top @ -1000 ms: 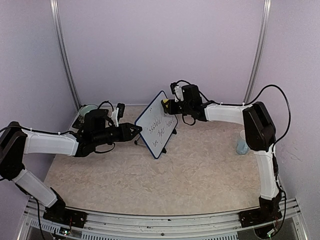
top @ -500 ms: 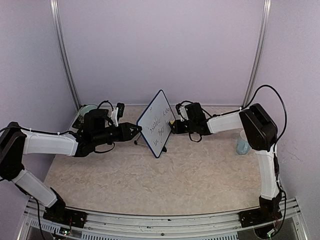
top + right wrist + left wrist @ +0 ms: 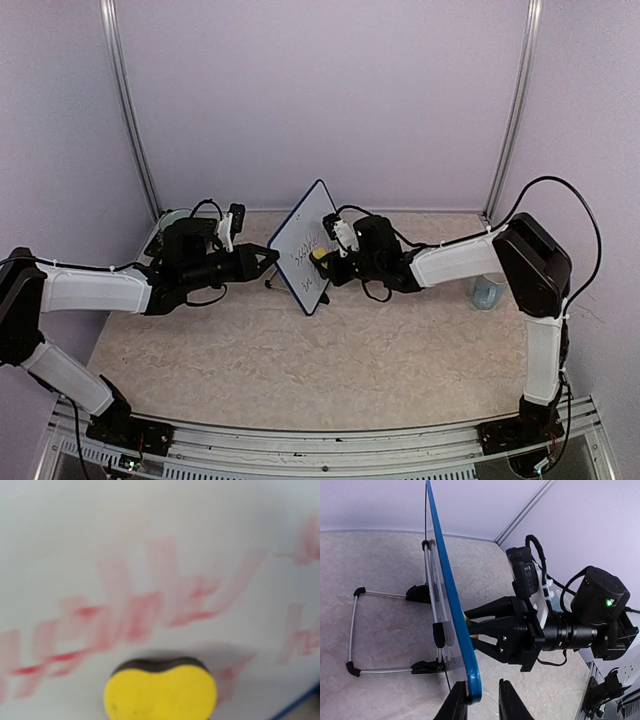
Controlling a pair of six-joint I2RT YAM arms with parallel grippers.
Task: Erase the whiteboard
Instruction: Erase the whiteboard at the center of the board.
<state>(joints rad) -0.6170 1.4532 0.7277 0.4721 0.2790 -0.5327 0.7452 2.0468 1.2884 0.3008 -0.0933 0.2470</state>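
The white-and-black left arm reaches forward low, its black two-finger gripper [image 3: 268,260] partly open around the board's edge. The right arm bends inward toward it, its black gripper [image 3: 327,263] clamped, fingertips nearly facing the left's.

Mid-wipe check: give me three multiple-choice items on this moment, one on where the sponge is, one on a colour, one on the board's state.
1. Where is the sponge?
A. lying on the table
B. at the whiteboard's face, low down
C. in the left claw

2. What colour is the ink on the board?
A. red
B. green
C. blue

3. What state is the writing in?
A. fully wiped off
B. crisp and untouched
C. smeared, still there

Answers:
1. B: the right claw presses it to the lower face.
2. A: the right wrist view shows red strokes.
3. C: faded red streaks remain above the sponge.

The left claw straddles the board's blue edge.
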